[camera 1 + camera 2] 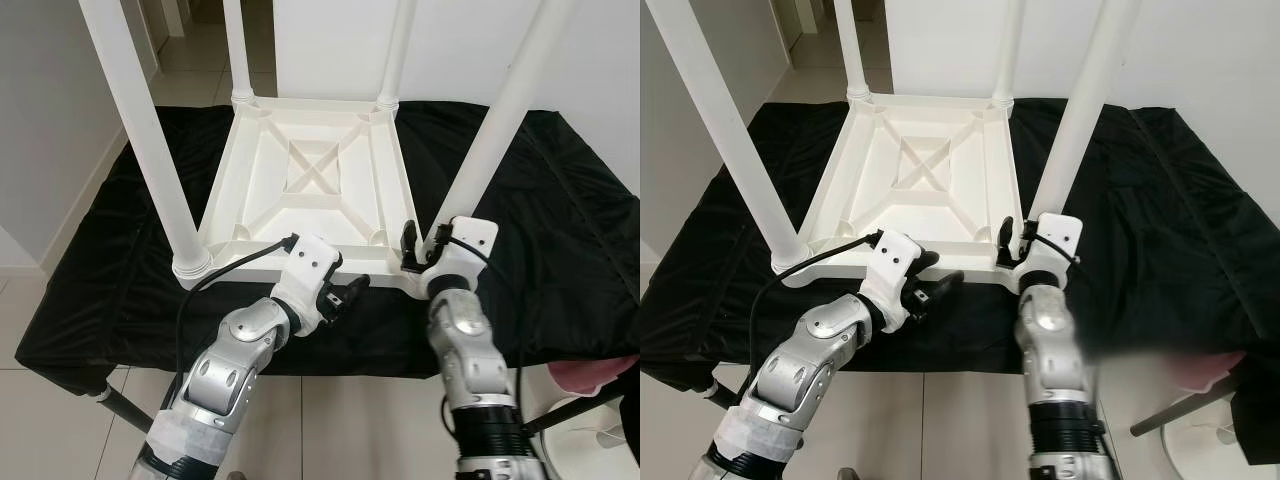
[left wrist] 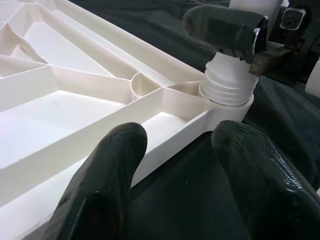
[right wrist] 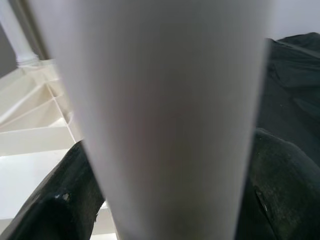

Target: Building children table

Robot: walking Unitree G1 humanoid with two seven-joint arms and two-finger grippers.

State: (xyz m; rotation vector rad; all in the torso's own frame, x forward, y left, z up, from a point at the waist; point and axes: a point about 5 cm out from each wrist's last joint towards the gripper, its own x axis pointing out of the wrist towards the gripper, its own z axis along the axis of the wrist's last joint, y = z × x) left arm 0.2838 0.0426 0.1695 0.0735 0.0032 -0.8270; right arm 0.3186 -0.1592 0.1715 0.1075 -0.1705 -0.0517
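Children's table [image 1: 310,175], white ribbed plastic, lies upside down on a black-draped table [image 1: 560,250], four legs up. It looks light, stiff and slick, best held low on a leg or at the rim. Left gripper [image 1: 340,297], fingers spread, sits just beside the near rim. Right gripper [image 1: 420,243] pinches the near right leg [image 1: 495,125] by its socket. No containers here.

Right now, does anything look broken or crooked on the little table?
Nothing stands out. The white table lies upside down on the black cloth, all four legs fitted. The right gripper clasps the near right leg.
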